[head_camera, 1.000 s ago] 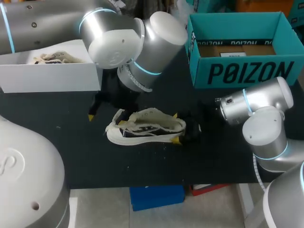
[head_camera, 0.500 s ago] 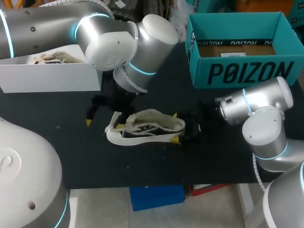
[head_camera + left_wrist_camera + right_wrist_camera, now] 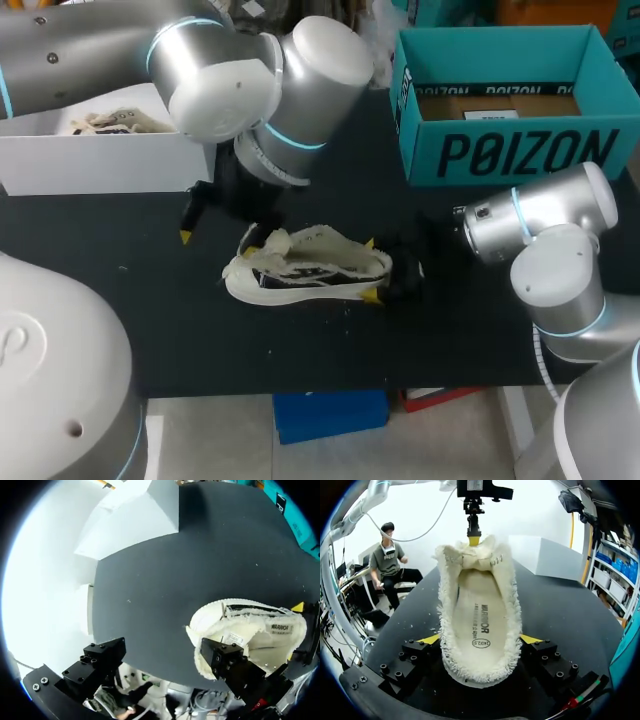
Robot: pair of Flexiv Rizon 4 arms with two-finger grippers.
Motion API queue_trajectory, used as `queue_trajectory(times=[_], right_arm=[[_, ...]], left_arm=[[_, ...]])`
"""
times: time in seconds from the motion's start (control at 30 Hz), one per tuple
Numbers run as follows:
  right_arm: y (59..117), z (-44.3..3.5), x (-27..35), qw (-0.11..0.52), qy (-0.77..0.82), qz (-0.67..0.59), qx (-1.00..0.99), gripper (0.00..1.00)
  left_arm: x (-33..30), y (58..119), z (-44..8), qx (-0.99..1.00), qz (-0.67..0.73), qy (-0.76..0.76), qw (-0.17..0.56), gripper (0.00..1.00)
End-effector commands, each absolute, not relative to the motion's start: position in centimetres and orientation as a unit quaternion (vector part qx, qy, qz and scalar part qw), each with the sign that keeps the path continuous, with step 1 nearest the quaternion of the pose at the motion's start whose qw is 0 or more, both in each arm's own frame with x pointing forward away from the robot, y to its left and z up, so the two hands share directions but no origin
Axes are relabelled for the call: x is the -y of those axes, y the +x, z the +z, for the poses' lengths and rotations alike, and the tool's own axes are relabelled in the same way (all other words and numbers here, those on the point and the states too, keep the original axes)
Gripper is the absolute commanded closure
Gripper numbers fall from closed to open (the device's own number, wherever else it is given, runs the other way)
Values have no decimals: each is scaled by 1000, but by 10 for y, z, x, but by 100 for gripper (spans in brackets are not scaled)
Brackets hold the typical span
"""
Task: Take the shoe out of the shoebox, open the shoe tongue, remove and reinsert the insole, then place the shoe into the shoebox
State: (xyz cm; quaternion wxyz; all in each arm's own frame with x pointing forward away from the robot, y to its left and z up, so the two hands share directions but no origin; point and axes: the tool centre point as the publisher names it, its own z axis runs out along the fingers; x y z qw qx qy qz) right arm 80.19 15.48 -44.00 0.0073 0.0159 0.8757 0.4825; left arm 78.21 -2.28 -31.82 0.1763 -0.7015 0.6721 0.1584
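One shoe (image 3: 480, 605) between right gripper's (image 3: 480, 639) jaws

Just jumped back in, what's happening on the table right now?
The shoe lies on the black table, outside the teal box. The right pincer grips one end, a finger on each side. The left pincer is open at the other end, one finger against the shoe's rim, the other clear. The insole sits inside.

Spread wide, the hand (image 3: 161, 654) hangs over the shoe (image 3: 260, 630) on the table (image 3: 150, 580).
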Motion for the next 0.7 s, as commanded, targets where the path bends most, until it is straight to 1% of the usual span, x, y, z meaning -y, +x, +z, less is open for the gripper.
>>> queue_trajectory(times=[0.03, 0.07, 0.13, 0.17, 0.2, 0.23, 0.33, 0.37, 0.47, 0.57, 0.63, 0.7], right_arm=[[803, -441, -155, 7, 17, 482, -876, 100], [803, -441, -155, 7, 17, 482, -876, 100], [803, -441, -155, 7, 17, 482, -876, 100], [803, -441, -155, 7, 17, 482, -876, 100], [803, -441, -155, 7, 17, 482, -876, 100], [803, -441, -155, 7, 17, 482, -876, 100], [803, -441, -155, 7, 17, 482, -876, 100], [803, -441, -155, 7, 17, 482, -876, 100], [803, -441, -155, 7, 17, 482, -876, 100], [803, -441, -155, 7, 17, 482, -876, 100], [803, -441, -155, 7, 17, 482, -876, 100], [803, -441, -155, 7, 17, 482, -876, 100]], left_arm=[[22, 781, -287, -738, 86, -644, 183, 0], [23, 783, -282, -752, 70, -632, 175, 0], [28, 790, -268, -796, 34, -580, 170, 55], [32, 794, -262, -816, 19, -555, 158, 74], [36, 798, -257, -841, 7, -523, 140, 95], [41, 802, -253, -857, -5, -496, 136, 100], [58, 807, -240, -927, -59, -365, 63, 100], [65, 808, -238, -950, -76, -301, 27, 100], [83, 810, -233, -978, -122, -163, -45, 100], [100, 816, -226, -978, -147, -114, -96, 100], [113, 819, -223, -979, -141, -85, -117, 100], [113, 819, -223, -978, -149, -57, -132, 100]])
